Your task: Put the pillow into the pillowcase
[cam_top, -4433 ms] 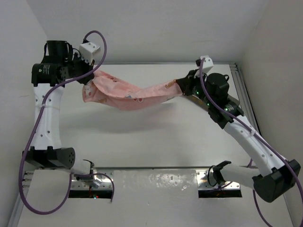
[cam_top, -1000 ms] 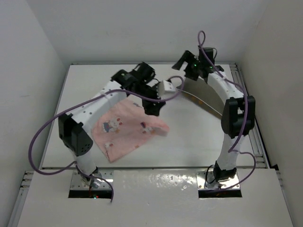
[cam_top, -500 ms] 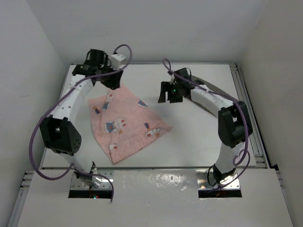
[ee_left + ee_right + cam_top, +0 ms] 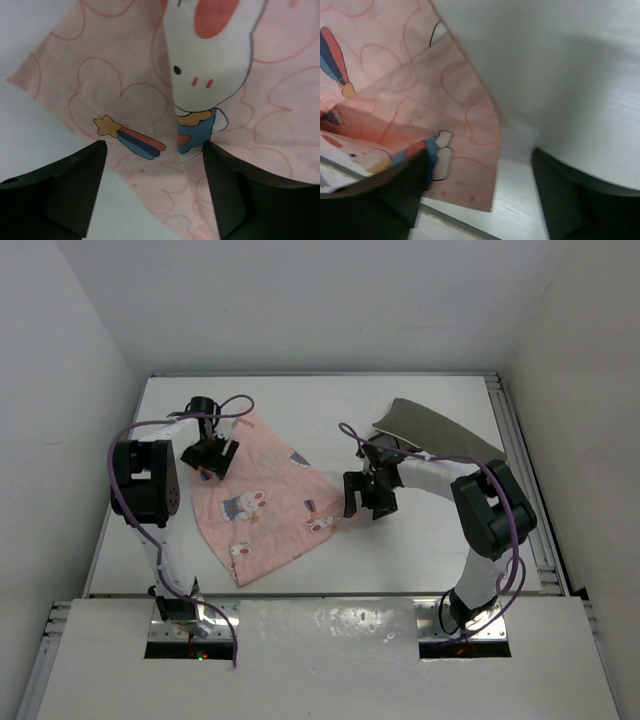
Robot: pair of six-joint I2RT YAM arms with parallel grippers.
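pillowcase (image 4: 268, 502) — corners under left gripper (image 4: 208, 457), right gripper (image 4: 366, 494)

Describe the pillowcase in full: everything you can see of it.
The pillowcase is thin pale-pink cloth printed with cartoon rabbits and shooting stars. It lies spread flat, turned cornerwise, on the white table. The open left gripper is over its far-left edge, and the open right gripper is over its right corner.
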